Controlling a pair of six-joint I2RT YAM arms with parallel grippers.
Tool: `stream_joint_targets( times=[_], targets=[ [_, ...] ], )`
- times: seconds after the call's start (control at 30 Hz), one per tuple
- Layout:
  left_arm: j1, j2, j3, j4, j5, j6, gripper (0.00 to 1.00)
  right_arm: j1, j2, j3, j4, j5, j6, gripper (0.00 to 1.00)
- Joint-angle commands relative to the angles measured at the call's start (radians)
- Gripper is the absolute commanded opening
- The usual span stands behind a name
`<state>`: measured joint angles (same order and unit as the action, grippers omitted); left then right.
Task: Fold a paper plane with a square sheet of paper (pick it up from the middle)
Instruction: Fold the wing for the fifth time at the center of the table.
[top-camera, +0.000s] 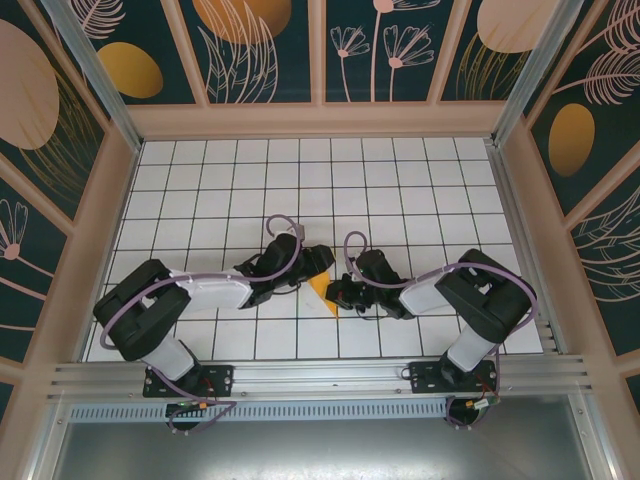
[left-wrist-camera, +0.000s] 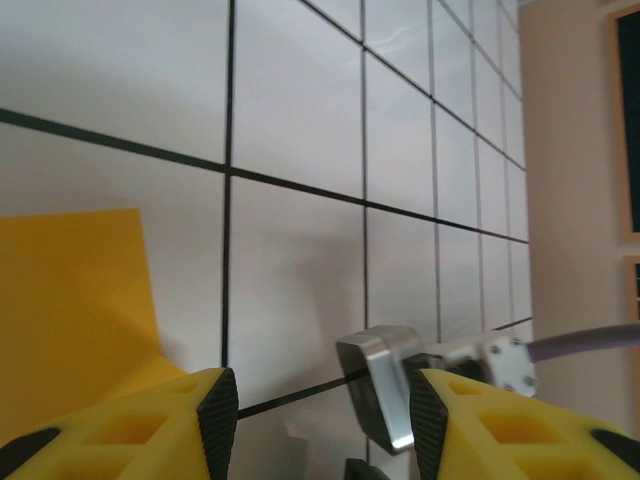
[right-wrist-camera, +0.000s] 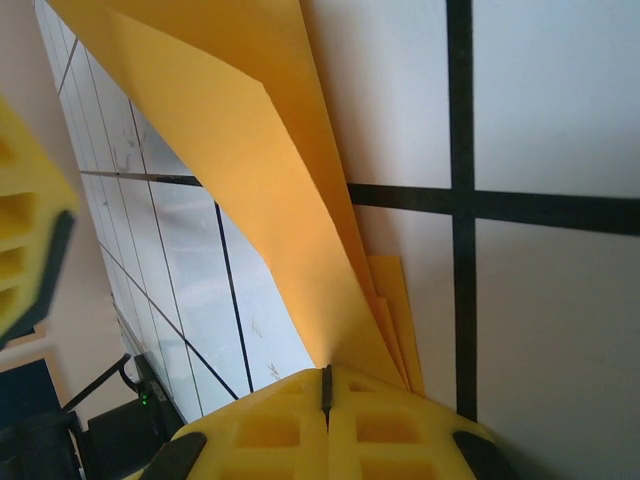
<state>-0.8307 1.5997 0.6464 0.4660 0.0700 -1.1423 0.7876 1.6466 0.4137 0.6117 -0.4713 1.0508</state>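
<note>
Right wrist: orange-yellow paper (right-wrist-camera: 250, 130) folded in layers; right pincer (right-wrist-camera: 325, 385) pinching edge.

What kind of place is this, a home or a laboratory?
Most likely a laboratory test booth: a left arm and a right arm bolted to an aluminium rail, a white table with a black grid, and walls of leafy wallpaper.
</note>
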Motion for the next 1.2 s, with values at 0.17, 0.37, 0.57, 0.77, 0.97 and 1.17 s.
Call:
stream_joint_targets(
  times=[0.17,0.37,0.57,0.77,0.97,1.17],
  targets=[
    [-0.004,0.084,0.034,-0.048,-0.032,-0.003,0.49,0.018,0.046,-0.029,-0.076,0.022,0.018,0.0],
    [0.005,0.108,0.025,-0.114,-0.089,-0.015,0.47,0.017,0.056,-0.021,-0.108,0.027,-0.001,0.0],
    [0.035,0.153,-0.019,-0.057,-0.068,-0.047,0.46,0.018,0.062,-0.017,-0.131,0.026,-0.015,0.0],
    [0.058,0.146,-0.021,-0.083,-0.071,-0.034,0.46,0.03,0.061,0.002,-0.188,0.038,-0.043,0.0],
    [0.084,0.146,-0.01,-0.107,-0.067,-0.009,0.46,0.035,0.062,0.005,-0.241,0.057,-0.07,0.0],
    [0.112,0.141,0.002,-0.123,-0.058,0.01,0.47,0.035,0.062,-0.003,-0.264,0.065,-0.09,0.0]
  ],
)
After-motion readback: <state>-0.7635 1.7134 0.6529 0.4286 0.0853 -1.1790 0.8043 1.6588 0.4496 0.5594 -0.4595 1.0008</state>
